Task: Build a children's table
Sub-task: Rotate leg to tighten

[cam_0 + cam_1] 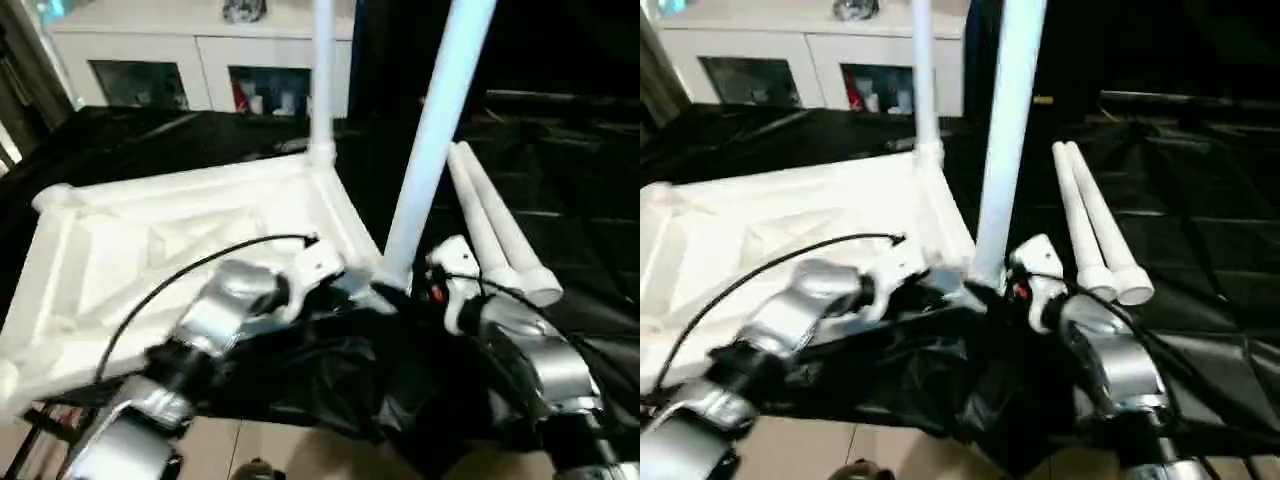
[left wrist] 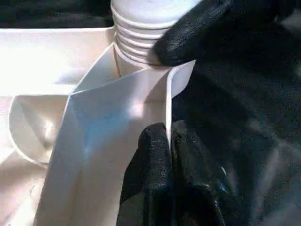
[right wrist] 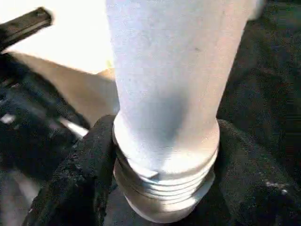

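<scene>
Two silver robot forearms reach forward from the near edge over a work table [image 1: 560, 180] draped in black cloth.

The left gripper [image 2: 167, 141] sits at the near right corner of a white plastic tabletop [image 1: 150, 250], which lies upside down on the black cloth with its ribbed underside facing up. Its two black fingers [image 2: 150, 160] are pressed together on the thin upright rim of the tabletop, one finger on each side of the rim.

The right gripper [image 3: 164, 188] is just beside it, at the same corner. Its two fingers [image 3: 82, 183] are closed around the threaded lower end of a white tubular leg [image 1: 435, 130], one on each side. The leg stands nearly upright, tilted a little to the right, and runs up out of the picture. Its ribbed end is at the corner socket [image 2: 127, 70] of the tabletop; how far it has gone in cannot be told.

Further back, a second white leg [image 1: 322, 80] stands upright in the far right corner of the tabletop.

To the right of the held leg, two more white legs [image 1: 495, 225] lie side by side on the black cloth, touching each other, with their wider ends toward the robot.

Beyond the work table stands a white cabinet [image 1: 200, 60] with glass doors.
</scene>
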Robot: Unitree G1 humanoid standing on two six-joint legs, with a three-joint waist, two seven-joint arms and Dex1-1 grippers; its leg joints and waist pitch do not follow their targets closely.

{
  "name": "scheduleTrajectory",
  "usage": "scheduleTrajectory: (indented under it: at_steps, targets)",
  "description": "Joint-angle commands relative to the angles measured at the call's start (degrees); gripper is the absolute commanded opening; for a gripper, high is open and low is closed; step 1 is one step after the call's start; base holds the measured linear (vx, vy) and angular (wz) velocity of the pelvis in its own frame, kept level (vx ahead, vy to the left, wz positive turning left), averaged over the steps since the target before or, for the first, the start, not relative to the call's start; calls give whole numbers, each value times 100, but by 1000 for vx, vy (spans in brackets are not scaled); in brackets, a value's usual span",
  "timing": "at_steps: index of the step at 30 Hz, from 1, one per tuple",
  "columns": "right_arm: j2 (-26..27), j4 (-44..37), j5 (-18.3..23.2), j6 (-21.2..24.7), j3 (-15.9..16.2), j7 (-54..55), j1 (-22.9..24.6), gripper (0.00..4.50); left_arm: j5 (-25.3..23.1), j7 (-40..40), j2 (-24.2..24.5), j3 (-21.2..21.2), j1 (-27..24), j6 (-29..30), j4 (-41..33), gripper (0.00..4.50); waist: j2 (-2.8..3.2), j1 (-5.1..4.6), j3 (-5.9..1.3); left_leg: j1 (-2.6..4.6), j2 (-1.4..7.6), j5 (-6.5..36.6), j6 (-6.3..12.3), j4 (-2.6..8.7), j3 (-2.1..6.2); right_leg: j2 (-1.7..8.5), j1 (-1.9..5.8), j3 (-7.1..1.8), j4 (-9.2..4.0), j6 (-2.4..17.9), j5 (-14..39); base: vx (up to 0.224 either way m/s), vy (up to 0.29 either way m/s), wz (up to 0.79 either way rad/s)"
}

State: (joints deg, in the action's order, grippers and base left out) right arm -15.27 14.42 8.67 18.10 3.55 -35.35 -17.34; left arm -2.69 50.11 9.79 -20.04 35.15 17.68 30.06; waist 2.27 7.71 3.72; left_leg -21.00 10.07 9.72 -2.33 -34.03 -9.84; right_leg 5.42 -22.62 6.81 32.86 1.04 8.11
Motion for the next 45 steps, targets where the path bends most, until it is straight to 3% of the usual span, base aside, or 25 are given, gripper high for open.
scheduleTrajectory:
  at_steps: [1,2,4,6,7,8,10,12,13,19,21,23,24,27,28,30,34,39,45]
  targets:
    - [495,428,-142,128,143,717,-145,273,-61,-1065,-485,251,381,176,434,0,-28,-93,-362,160,239,2494,-82,407,177,409,154,-137,-691,230,3668,0,0,0]
    - [785,659,-239,125,129,1147,-288,273,-62,-1541,-746,372,532,246,710,0,-8,-104,-370,162,231,2530,-98,401,190,410,166,-116,-692,192,3690,0,0,0]
    - [1038,905,-269,137,104,1495,-476,273,-76,-1731,-889,375,625,227,889,0,17,-204,-365,185,241,2716,-44,414,216,407,196,-42,-762,98,3674,0,0,0]
    - [1182,1065,-263,94,84,1608,-609,273,-97,-1820,-971,381,684,210,985,0,38,-277,-364,170,255,2883,-10,458,237,397,218,-26,-776,32,3629,0,0,0]
    - [1304,1193,-239,61,57,1674,-718,273,-114,-1875,-1036,387,731,192,1057,0,54,-320,-387,197,256,2934,-4,463,243,408,220,-36,-768,68,3499,0,0,0]
    - [1366,1256,-233,39,35,1701,-770,329,-126,-1908,-1074,397,759,181,1101,0,61,-336,-386,174,259,2924,-4,476,252,414,231,-46,-756,91,3426,0,0,0]
    - [1430,1293,-191,14,-20,1628,-856,342,-103,-1778,-1094,402,804,12,1139,0,28,-337,-399,141,264,2827,26,504,240,423,241,-94,-728,167,3227,0,0,0]
    - [1419,1292,-224,1,-7,1583,-862,345,-105,-1750,-1088,410,812,-39,1156,0,31,-313,-408,128,258,2661,42,510,228,447,244,-141,-695,260,3132,0,0,0]
    - [1386,1276,-284,-23,35,1513,-857,381,-105,-1703,-1072,417,814,-102,1173,0,18,-306,-412,121,258,2596,56,509,217,450,242,-156,-692,287,3081,0,0,0]
    - [820,956,-329,-189,210,767,-782,381,-24,-908,-677,258,591,-416,865,0,2,-243,-434,83,275,2115,184,507,166,468,268,-231,-617,463,2701,0,0,0]
    - [508,746,-345,-219,291,337,-712,381,-8,-506,-495,168,468,-519,684,0,-10,-209,-459,47,290,1821,262,499,149,461,310,-261,-548,597,2323,0,0,0]
    - [301,594,-329,-231,348,45,-650,381,15,-276,-381,123,392,-523,559,0,-13,-187,-474,49,297,1614,322,480,128,460,298,-286,-498,765,2011,0,0,0]
    - [78,428,-299,-230,396,-263,-577,381,56,-2,-251,69,301,-614,410,0,-39,-153,-479,29,291,1463,378,455,117,463,316,-298,-462,832,1889,0,0,0]
    - [-425,59,-199,-196,493,-971,-408,381,221,668,41,-49,71,-734,1,0,-33,-44,-522,-10,302,1017,520,402,96,455,319,-324,-362,940,1512,0,0,0]
    - [-553,-25,-183,-193,519,-1136,-363,381,237,786,116,-83,22,-730,-94,0,-31,-9,-511,-18,298,917,559,383,77,433,283,-330,-349,992,1408,0,0,0]
    - [-938,-267,-151,-202,599,-1594,-231,381,259,1106,349,-178,-119,-730,-375,0,-15,103,-496,4,333,998,555,382,80,437,267,-336,-343,972,1588,0,0,0]
    - [-1260,-529,-68,-175,657,-2003,-99,381,325,1374,545,-206,-241,-658,-641,0,-11,142,-478,22,361,1253,416,418,109,429,262,-330,-370,855,1967,0,0,0]
    - [-1432,-735,60,-122,703,-2351,8,381,334,1581,725,-216,-335,-635,-772,0,-27,126,-439,50,327,1610,290,437,108,434,227,-322,-455,694,2562,0,0,0]
    - [-1305,-759,217,-85,664,-2370,-10,337,360,1619,779,-191,-339,-567,-824,0,-32,116,-456,43,331,1560,252,441,124,432,232,-323,-445,644,2533,0,0,0]
